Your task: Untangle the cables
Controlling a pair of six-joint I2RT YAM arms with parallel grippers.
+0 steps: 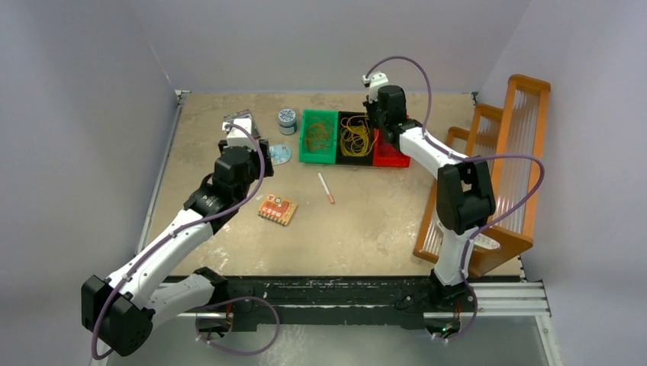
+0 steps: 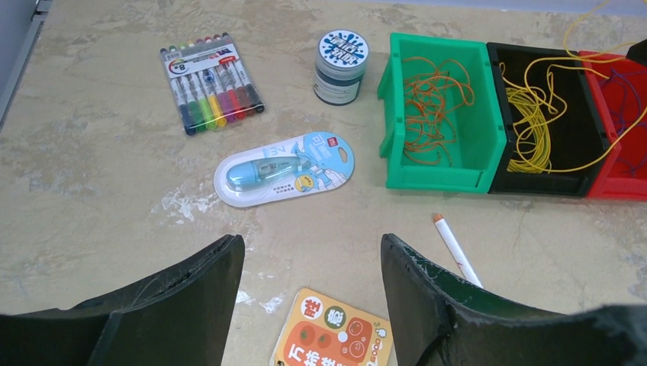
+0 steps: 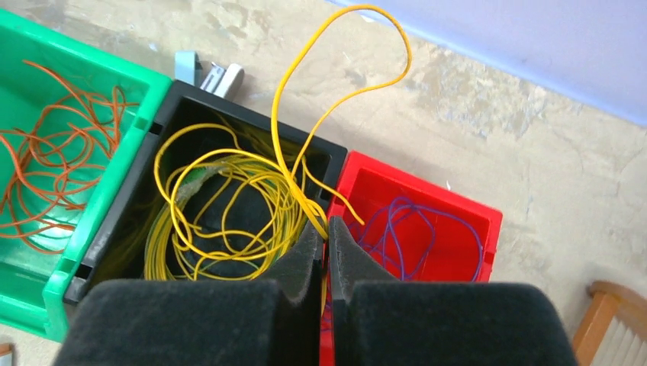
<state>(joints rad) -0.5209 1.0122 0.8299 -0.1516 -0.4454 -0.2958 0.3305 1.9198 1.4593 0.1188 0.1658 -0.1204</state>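
Sorted by colour: orange cables (image 2: 431,107) in green bin (image 2: 397,152), yellow cables (image 3: 229,198) in black bin (image 3: 111,229), purple cables (image 3: 427,221) in red bin (image 3: 427,191). Right gripper (image 3: 326,229) clenched on yellow strand (image 3: 305,99) looping above black bin; left gripper (image 2: 309,244) part open in the air beyond orange card (image 2: 336,335) bearing Chinese characters.

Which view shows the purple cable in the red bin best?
The right wrist view: the purple cable lies in open loops inside the red bin, close up. The left wrist view catches only a few strands at its right edge. In the top view the right arm hides part of the bin, and no purple shows.
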